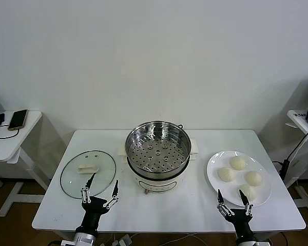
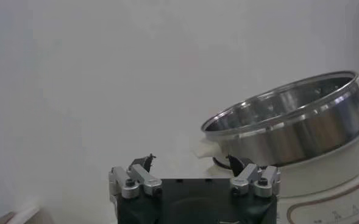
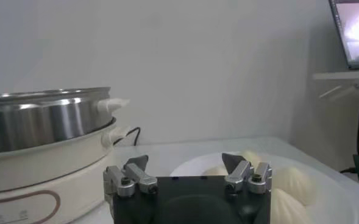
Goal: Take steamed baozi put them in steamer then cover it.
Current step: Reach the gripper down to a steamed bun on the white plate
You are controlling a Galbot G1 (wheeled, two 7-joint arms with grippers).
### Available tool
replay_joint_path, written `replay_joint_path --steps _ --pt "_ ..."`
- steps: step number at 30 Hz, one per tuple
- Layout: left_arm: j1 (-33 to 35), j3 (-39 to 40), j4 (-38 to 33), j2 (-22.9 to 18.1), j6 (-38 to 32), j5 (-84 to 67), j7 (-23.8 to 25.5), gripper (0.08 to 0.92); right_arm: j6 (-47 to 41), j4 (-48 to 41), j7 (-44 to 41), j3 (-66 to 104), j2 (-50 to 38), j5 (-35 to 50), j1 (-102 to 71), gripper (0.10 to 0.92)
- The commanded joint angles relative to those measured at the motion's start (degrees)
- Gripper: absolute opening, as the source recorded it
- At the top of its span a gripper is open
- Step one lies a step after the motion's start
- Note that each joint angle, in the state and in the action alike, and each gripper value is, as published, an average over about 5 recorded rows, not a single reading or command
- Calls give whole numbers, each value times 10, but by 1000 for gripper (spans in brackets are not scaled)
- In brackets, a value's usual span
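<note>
Even, bright, diffuse overhead lighting; soft faint shadows fall beneath the steamer and plate on the white table. Specular highlights streak the steel wall. Both wrist views render nearby gripper housings and background softly blurred.

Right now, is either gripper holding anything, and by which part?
Nothing is held. The left gripper stands open by the glass lid, and the right gripper stands open by the plate.
</note>
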Motion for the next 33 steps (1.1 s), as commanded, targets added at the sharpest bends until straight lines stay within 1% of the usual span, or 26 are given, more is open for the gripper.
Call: replay_joint_path --steps 1,4,7,10,16,20,23,26,29,33 --pt "5 2 -10 1 -4 0 -3 823 -7 1 13 12 -10 4 18 823" --pt "7 5 -17 2 -9 0 -6 823 -32 3 20 24 -33 28 47 823" --pt "8 8 -23 2 -13 0 -8 823 -79 -1 37 36 -71 75 103 823" --pt "10 9 -28 4 -16 0 -7 823 -120 -33 53 36 -118 125 182 823" --pt "11 6 -35 7 -22 -1 -5 823 -160 -172 53 -41 -205 204 383 823" --pt "13 6 -42 7 -22 -3 -4 823 -170 -290 21 -137 -247 247 519 823" --pt "12 6 -45 7 -22 -3 -4 823 -186 -380 -36 -204 -267 270 619 823" --pt "10 6 -45 8 -22 -4 -4 823 -202 -454 -131 -277 -284 275 694 823" --pt "9 6 -47 9 -23 -5 -4 823 -217 -502 -275 -344 -304 249 752 823" --pt "8 8 -50 9 -22 -8 -4 823 -213 -574 -505 -429 -322 145 841 823"
